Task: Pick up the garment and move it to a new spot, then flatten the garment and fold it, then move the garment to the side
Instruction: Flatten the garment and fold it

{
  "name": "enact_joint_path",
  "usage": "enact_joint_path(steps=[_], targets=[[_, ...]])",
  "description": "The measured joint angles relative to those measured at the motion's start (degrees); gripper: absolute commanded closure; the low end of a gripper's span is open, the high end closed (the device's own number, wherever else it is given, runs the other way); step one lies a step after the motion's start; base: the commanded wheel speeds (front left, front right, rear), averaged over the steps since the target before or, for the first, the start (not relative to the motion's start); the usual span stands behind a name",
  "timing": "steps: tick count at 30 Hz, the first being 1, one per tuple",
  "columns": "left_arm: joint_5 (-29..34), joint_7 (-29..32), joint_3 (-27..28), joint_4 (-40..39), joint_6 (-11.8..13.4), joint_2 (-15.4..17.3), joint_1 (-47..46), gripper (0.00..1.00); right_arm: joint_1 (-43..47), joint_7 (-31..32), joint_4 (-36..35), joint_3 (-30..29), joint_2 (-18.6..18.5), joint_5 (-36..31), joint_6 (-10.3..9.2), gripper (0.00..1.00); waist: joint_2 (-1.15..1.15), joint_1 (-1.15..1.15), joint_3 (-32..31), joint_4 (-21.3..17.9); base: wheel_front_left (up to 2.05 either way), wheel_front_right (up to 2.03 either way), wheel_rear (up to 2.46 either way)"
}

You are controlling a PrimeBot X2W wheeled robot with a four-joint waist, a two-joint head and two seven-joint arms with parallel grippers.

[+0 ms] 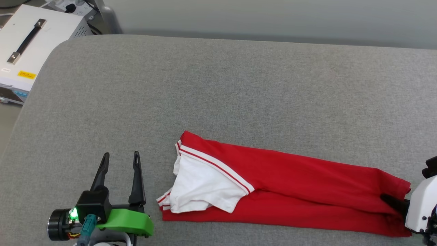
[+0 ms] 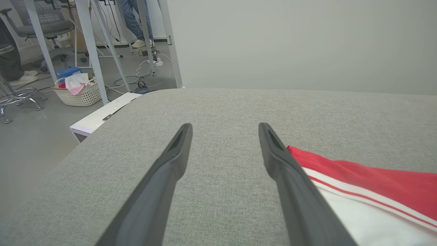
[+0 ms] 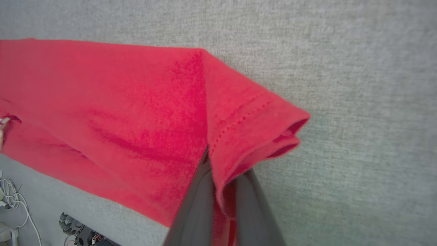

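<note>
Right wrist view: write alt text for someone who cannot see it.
The right gripper is shut on the stitched hem end of the red garment, pinching cloth between its two dark fingers. The garment lies across a grey fabric surface.

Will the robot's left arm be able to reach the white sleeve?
Probably yes: the left gripper, jaws open, sits right beside the white sleeve, with only bare grey surface between them.

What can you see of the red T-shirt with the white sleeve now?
The red knit T-shirt with a white sleeve and red-white striped trim lies folded into a long, narrow, softly wrinkled band on the grey fabric table, sleeve end toward the robot's left. The right gripper is shut on its stitched hem corner at the other end; the open left gripper sits beside the sleeve, apart.
</note>
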Motion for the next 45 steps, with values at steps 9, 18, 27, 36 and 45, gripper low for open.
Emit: enact_joint_path(steps=[9, 18, 27, 36, 45], targets=[[3.96, 0.00, 2.25, 1.08, -2.90, -1.72, 0.98, 0.00, -0.03, -1.57, 4.61, -3.61, -4.59, -1.68, 0.03, 1.00, 0.00, 0.00, -2.03, -1.02, 0.00, 0.00, 0.00], [5.75, 0.00, 3.42, 2.16, -4.66, -3.01, 1.19, 0.00, -0.51, -2.38, 10.57, -6.76, -7.17, -4.93, 0.02, 1.00, 0.00, 0.00, -3.62, -1.63, 0.00, 0.00, 0.00], [6.35, 0.00, 4.27, 2.59, -5.84, -3.99, 1.43, 0.00, 0.85, 2.75, -2.98, -7.25, -5.72, 2.03, 0.00, 1.00, 0.00, 0.00, -4.21, -2.08, 0.00, 0.00, 0.00], [7.46, 0.00, 4.32, 3.02, -6.80, -4.67, 1.42, 0.00, 2.35, 7.15, -16.28, -5.12, -1.10, 2.24, 0.00, 1.00, 0.00, 0.00, -3.69, -1.51, 0.00, 0.00, 0.00], [7.87, -0.01, 4.07, 3.36, -7.35, -5.14, 0.87, 0.00, -4.25, 10.21, -20.67, 3.48, 5.86, -4.58, -0.01, 1.00, 0.00, 0.00, -1.68, -0.63, 0.00, 0.00, 0.00]])
